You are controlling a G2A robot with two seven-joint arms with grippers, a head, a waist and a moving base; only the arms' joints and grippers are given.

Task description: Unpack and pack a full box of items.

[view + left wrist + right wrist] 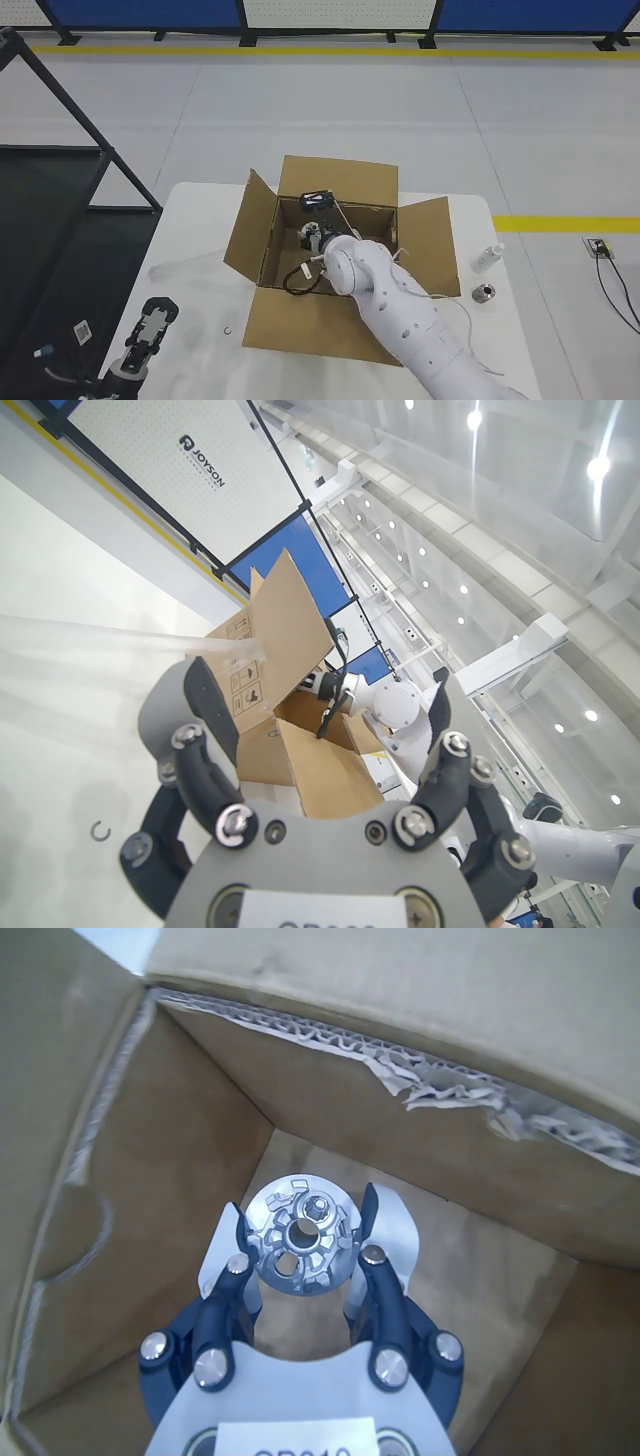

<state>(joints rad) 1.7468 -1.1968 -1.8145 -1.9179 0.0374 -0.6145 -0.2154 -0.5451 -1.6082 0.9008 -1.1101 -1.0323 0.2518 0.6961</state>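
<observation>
— While the right gripper (303, 1215) sits deep inside the cardboard box (150, 1153), what does it hold?
— A round metal disc (302, 1240) with a holed hub, pinched at its rim between both fingers. Box walls stand close all around, one with a torn top edge.
— And the left gripper (320, 687)?
— Spread wide with nothing in it, raised over the table (200, 300) beside the box. The top view adds outward-folded flaps, plus a bottle (488, 257) and a small metal cylinder (483, 292) right of the box.
</observation>
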